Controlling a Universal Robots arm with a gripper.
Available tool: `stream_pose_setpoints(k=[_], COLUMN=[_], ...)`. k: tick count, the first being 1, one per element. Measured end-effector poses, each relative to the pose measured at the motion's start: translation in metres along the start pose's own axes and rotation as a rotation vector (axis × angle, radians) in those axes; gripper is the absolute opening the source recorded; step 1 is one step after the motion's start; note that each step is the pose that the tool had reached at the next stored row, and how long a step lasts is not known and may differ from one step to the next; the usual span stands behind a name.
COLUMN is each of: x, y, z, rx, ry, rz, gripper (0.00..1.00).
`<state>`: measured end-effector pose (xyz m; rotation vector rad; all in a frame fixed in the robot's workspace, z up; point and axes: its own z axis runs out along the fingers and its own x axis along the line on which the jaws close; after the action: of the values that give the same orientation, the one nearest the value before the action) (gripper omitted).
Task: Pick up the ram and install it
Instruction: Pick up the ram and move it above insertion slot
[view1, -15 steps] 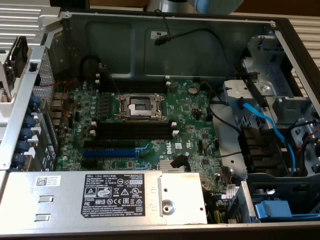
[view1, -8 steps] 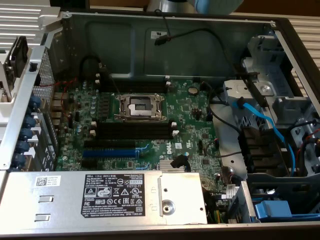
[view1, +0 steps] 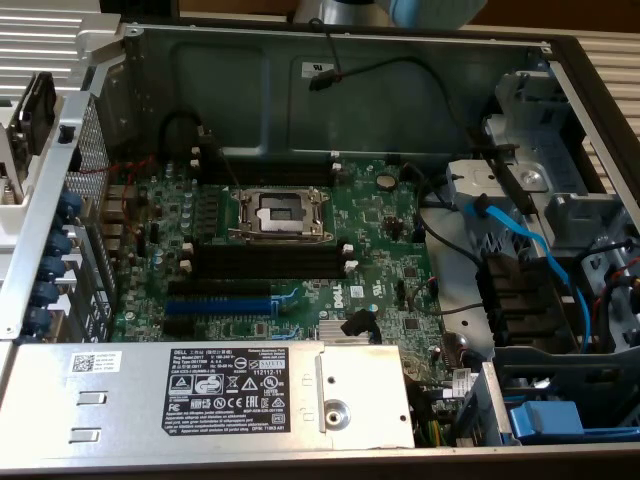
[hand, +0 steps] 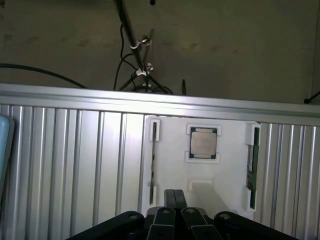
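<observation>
Power supply label (view1: 200, 385) reads DELL; motherboard (view1: 385, 225) seemingly bears a Dell logo.

The ram (hand: 253, 167) is dark green, tray (hand: 172, 165) white, motherboard (view1: 385, 235) green, slot (view1: 218, 305) blue.

Grey metal computer case (view1: 400, 110), open on top. Green motherboard (view1: 380, 250) lies flat inside. Square metal-framed CPU socket (view1: 278, 213) sits mid-board. Long black memory slots with white end clips (view1: 268, 262) run just near of the socket, with more on its far side. Blue expansion slot (view1: 218, 305) is nearer still, toward the exterior view's left. Silver power supply box with black label (view1: 200, 395) spans the near edge. Light-blue flat cable (view1: 530, 250) crosses the drive bay at the exterior view's right.

Wrist view: ribbed aluminium tabletop (hand: 75, 160) carries a white plastic holder (hand: 170, 150). A square silver processor chip (hand: 203, 142) is seated in the holder.
</observation>
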<state>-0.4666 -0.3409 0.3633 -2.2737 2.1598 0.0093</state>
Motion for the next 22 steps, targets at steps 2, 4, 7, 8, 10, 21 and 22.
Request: stream_pose_setpoints(k=[2, 4, 7, 8, 10, 21, 22], x=[0.0, 0.0, 0.0, 0.0, 0.0, 0.0, 0.0], y=[0.0, 0.0, 0.0, 0.0, 0.0, 0.0001, 0.0002], z=[0.0, 0.0, 0.0, 0.0, 0.0002, 0.0169, 0.0184], rx=[-0.0001, -0.0001, 0.0, 0.0, -0.0002, 0.0001, 0.0], ry=[0.0001, 0.0, 0.0, 0.0, 0.0001, 0.0, 0.0], rz=[0.0, 0.0, 0.0, 0.0, 0.0, 0.0, 0.0], gripper=[0.1, 0.1, 0.1, 0.1, 0.1, 0.1, 0.1])
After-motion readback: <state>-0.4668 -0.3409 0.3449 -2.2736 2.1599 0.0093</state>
